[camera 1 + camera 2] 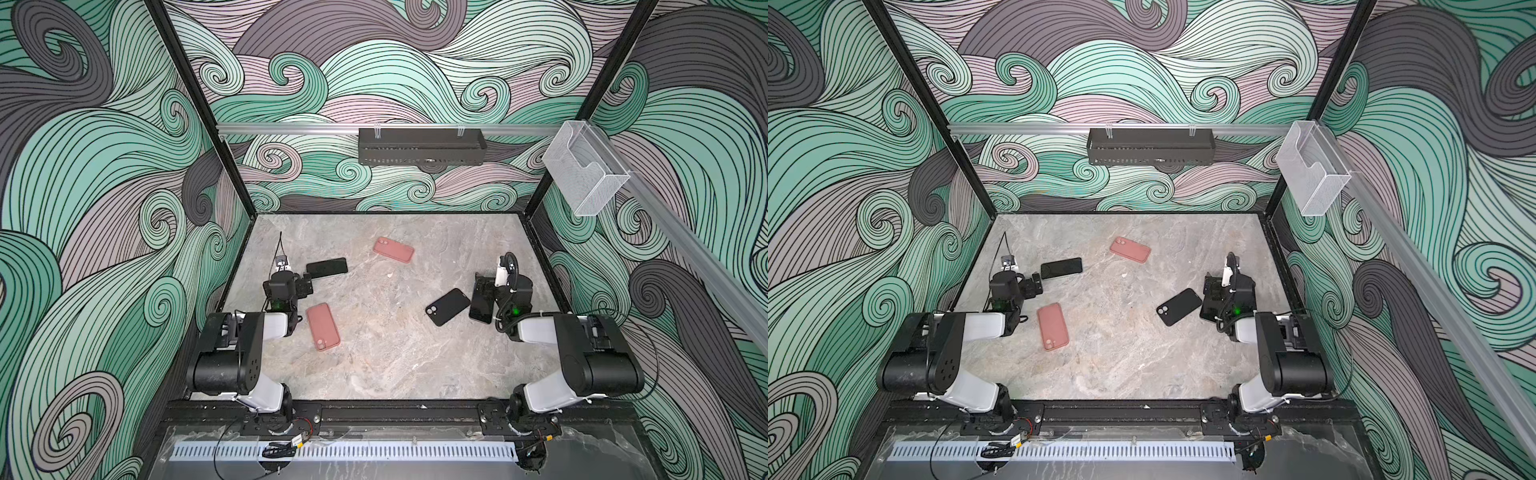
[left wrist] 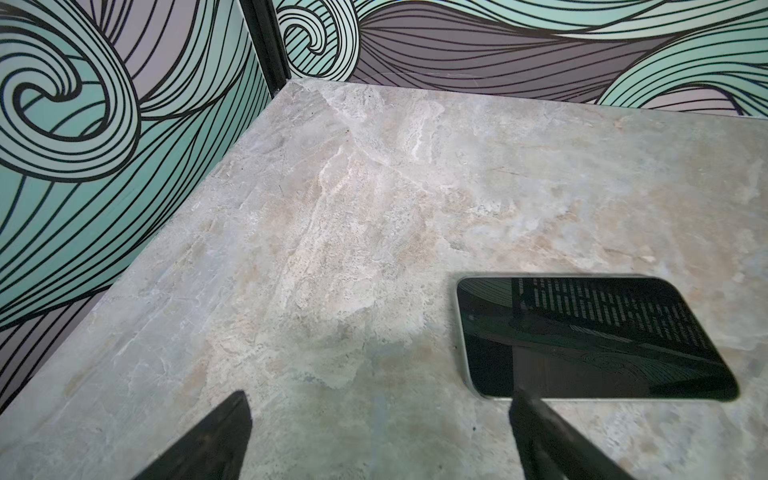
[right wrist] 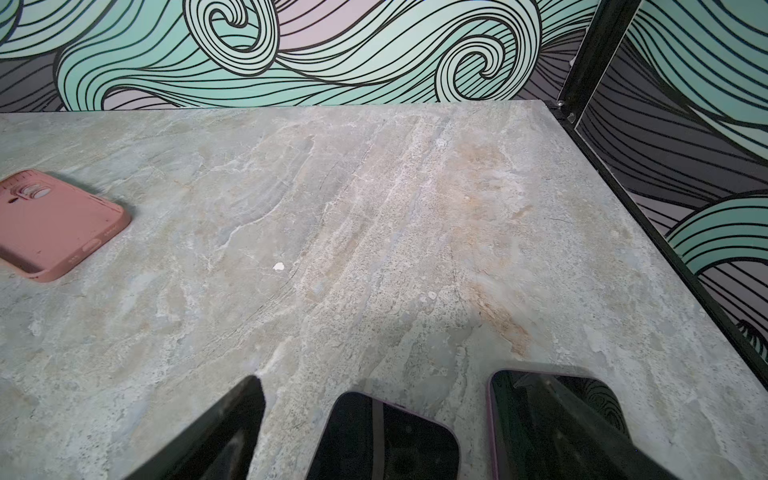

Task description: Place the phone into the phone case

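Observation:
A black phone (image 1: 326,268) (image 2: 582,336) lies screen up at the left. My left gripper (image 1: 305,284) (image 2: 378,399) stands open just in front of it, one fingertip at the phone's edge. One pink case (image 1: 323,326) lies beside the left arm and another pink case (image 1: 393,249) (image 3: 54,224) sits farther back. A black case (image 1: 447,306) (image 3: 386,436), back up, lies at the right next to a second dark phone (image 1: 481,309) (image 3: 536,419). My right gripper (image 1: 484,286) (image 3: 390,382) hangs open over their far ends, holding nothing.
Patterned walls close in the marble table (image 1: 395,365) on three sides. A black perforated basket (image 1: 422,146) hangs on the back rail and a white mesh holder (image 1: 584,170) on the right rail. Both arm bases stand at the front edge.

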